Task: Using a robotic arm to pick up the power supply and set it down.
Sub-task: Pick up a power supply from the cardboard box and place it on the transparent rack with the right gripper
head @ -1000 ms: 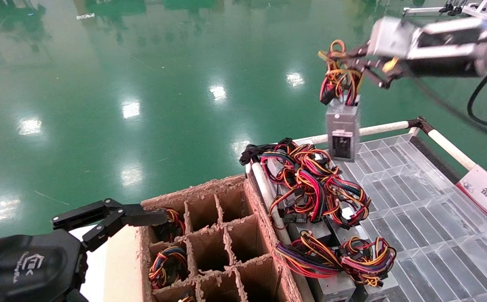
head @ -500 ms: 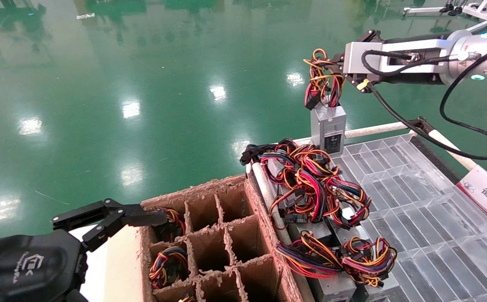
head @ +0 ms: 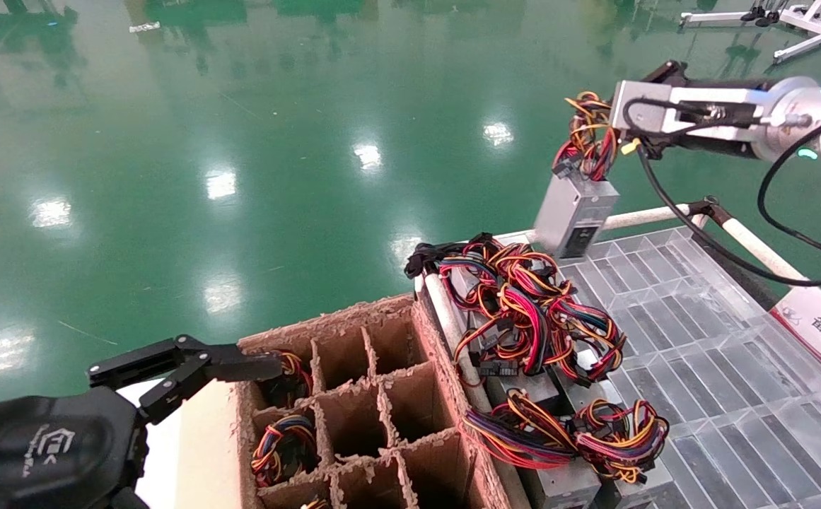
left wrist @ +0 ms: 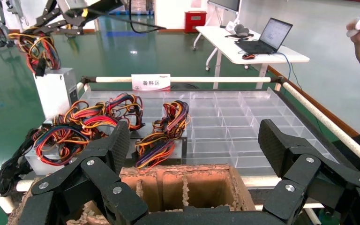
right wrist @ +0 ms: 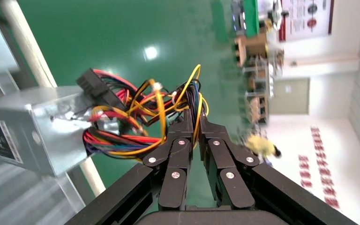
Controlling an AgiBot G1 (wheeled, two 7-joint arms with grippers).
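The power supply, a small grey metal box with a dark label, hangs tilted in the air over the far rail of the tray. It dangles from its red, yellow, orange and black wire bundle. The robotic arm reaches in from the right, and its right gripper is shut on those wires, with the box below and to one side. The left wrist view shows the box hanging at the tray's far corner. My left gripper is open and holds nothing, above the cardboard box's far left corner.
A brown cardboard divider box holds wire bundles in some of its cells. Beside it several power supplies with tangled wires lie on a clear compartment tray framed by white rails. A sign hangs at the right edge.
The right arm swung the hanging power supply left, then back right. The box hung upright before and now tilts. The left arm has not moved.
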